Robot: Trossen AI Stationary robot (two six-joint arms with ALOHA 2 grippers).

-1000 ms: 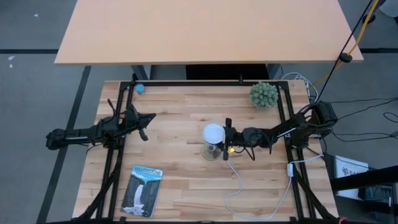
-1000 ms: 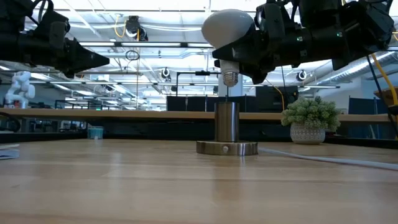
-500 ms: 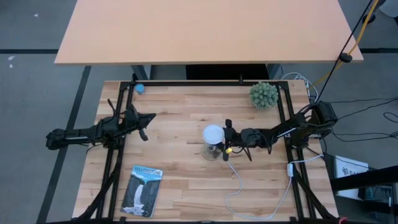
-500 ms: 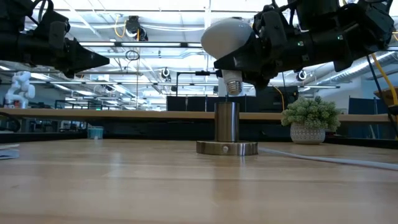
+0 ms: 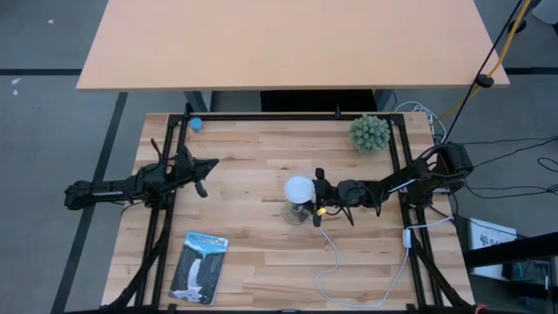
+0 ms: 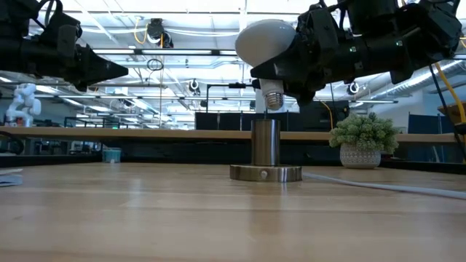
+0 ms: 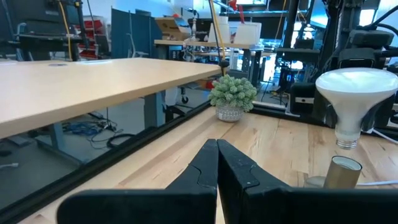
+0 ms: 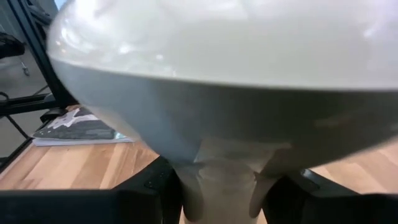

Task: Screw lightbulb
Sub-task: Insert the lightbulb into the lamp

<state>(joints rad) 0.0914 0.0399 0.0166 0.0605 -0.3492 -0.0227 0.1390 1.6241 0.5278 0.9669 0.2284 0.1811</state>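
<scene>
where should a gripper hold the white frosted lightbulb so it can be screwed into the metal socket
Grip the cone-shaped neck of the white frosted lightbulb, below the round dome and above the silvery screw end, coming in level from the side. The right gripper already clamps it there, leaving the thread bare above the upright metal socket. The left gripper waits apart.

The right arm is reaching in from the table's right edge toward the middle, its right pincer (image 5: 316, 197) clamping the bulb's neck at mid-table height, while the left arm is lying stretched along the left edge, its left pincer (image 5: 209, 166) pressing its fingers together, pointing inward.
</scene>
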